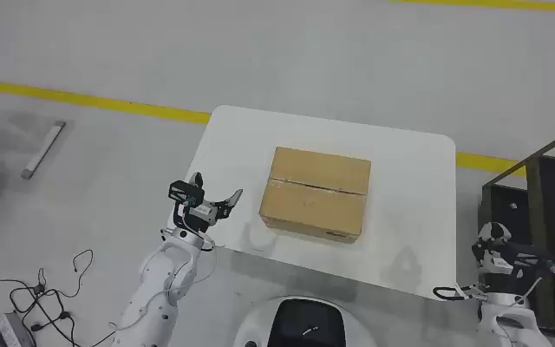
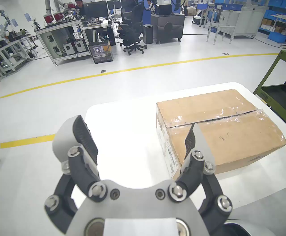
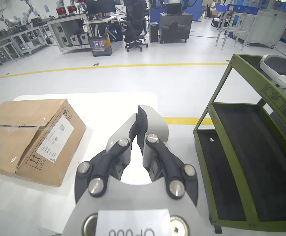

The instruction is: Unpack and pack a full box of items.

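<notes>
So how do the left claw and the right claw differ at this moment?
The left claw is wide open; the right claw is shut. The left claw sits at the edge of the table, close to the cardboard box; the right claw is farther from the box, next to the green cart. Both hold nothing, and neither touches the box, whose flaps are down.

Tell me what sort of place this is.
Probably a robotics lab or workshop floor: a yellow line marks the floor, equipment benches with monitors stand behind, and a green cart sits beside the white table.
</notes>
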Controlling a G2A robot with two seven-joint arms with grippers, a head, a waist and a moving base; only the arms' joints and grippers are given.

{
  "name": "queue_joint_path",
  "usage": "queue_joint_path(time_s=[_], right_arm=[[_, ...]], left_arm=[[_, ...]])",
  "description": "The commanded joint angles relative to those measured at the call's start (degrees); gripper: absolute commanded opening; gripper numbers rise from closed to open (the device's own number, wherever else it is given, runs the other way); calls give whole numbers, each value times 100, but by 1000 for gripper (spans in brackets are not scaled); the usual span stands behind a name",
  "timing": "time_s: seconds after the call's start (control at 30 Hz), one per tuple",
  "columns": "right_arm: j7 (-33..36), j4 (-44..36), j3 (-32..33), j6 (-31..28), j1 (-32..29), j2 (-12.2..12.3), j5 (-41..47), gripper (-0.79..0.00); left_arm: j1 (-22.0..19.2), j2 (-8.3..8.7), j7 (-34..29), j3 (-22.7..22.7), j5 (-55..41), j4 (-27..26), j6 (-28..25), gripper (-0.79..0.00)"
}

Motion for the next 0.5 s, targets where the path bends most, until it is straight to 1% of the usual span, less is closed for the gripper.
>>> queue_joint_path(time_s=[0.0, 0.37, 0.47], right_arm=[[0, 0, 0, 0, 0, 0, 0, -785], [0, 0, 0, 0, 0, 0, 0, -785], [0, 0, 0, 0, 0, 0, 0, -785]], left_arm=[[0, 0, 0, 0, 0, 0, 0, 0], [0, 0, 0, 0, 0, 0, 0, 0], [-122, -11, -55, 128, -46, -39, 89, 0]])
